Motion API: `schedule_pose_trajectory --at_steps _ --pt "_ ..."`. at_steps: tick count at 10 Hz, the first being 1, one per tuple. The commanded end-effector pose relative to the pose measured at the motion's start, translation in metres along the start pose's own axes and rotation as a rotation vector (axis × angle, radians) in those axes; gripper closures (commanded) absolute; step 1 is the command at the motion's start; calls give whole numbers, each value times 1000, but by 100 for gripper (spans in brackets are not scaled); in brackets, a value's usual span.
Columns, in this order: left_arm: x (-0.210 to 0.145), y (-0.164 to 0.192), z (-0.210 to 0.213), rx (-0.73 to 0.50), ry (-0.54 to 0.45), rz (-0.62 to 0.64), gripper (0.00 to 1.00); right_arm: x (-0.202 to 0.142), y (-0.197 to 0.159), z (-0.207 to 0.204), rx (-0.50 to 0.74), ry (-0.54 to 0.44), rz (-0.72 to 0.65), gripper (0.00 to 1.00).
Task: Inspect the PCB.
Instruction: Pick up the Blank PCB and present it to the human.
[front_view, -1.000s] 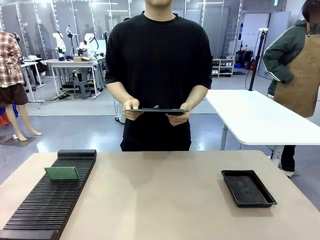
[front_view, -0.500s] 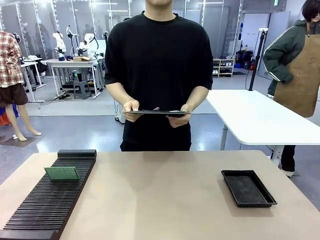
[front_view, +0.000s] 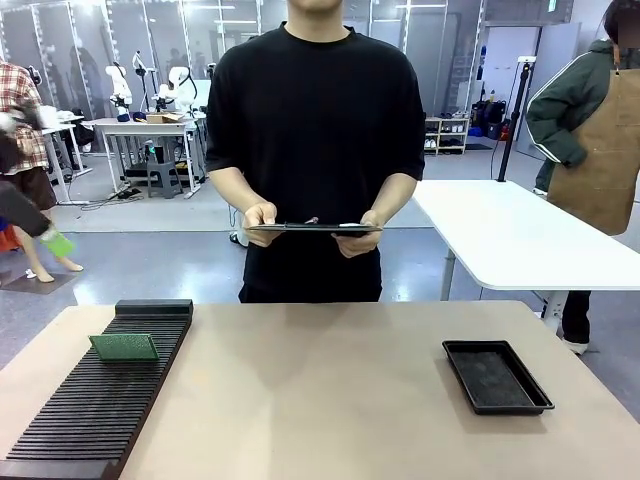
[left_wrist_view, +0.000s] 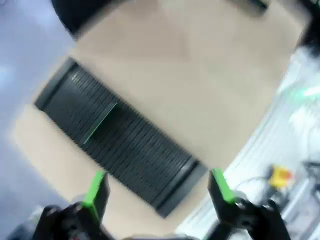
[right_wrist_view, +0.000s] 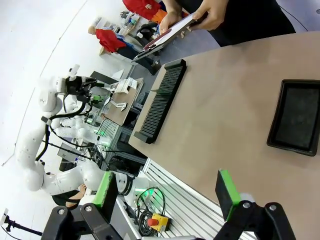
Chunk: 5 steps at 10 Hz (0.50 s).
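PCB: The PCB (front_view: 124, 346) is a small green board. It stands up on its edge in a slot of the black rack, close to the rack's far end. Both grippers are well apart from it.
Rack: The black rack (front_view: 100, 400) is long and has many thin slots. It lies on the left side of the table and runs from the near edge toward the person.
Table: The table (front_view: 320, 400) is light brown.
Tray: The black tray (front_view: 495, 375) is flat and low. It lies on the right side of the table, well apart from the rack.
Person: A person in a black shirt stands at the far side of the table and holds a dark clipboard (front_view: 312, 227) flat in both hands, in front of the belly.
Left gripper: The left gripper (left_wrist_view: 157, 189) has its two green-tipped fingers spread wide, with nothing held between them. It hangs high above the rack and looks down on it. This picture is blurry. From up there the PCB is just a thin green line in the rack.
Left arm: In the front view the left arm (front_view: 20, 205) is a blurry shape at the left edge.
Right gripper: The right gripper (right_wrist_view: 165, 191) also has its fingers spread wide and holds nothing. It hangs by the near side of the table, well apart from the tray and the rack.
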<state>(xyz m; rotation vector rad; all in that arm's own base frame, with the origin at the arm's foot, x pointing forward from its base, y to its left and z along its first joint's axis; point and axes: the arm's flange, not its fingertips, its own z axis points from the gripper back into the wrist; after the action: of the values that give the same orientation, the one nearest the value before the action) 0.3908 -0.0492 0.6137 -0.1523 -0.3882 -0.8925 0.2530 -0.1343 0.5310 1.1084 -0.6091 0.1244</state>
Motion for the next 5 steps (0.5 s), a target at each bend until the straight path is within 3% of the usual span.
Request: schedule_pose_trajectory --at_steps 1,3,5 --pt "20 18 -25 226 234 -381 0 3 0 0 13 -9 23 0" --pt "25 22 -53 228 290 -529 0 3 0 0 13 -9 23 0" --pt "21 22 -64 206 288 -535 0 3 0 0 13 -9 23 0"
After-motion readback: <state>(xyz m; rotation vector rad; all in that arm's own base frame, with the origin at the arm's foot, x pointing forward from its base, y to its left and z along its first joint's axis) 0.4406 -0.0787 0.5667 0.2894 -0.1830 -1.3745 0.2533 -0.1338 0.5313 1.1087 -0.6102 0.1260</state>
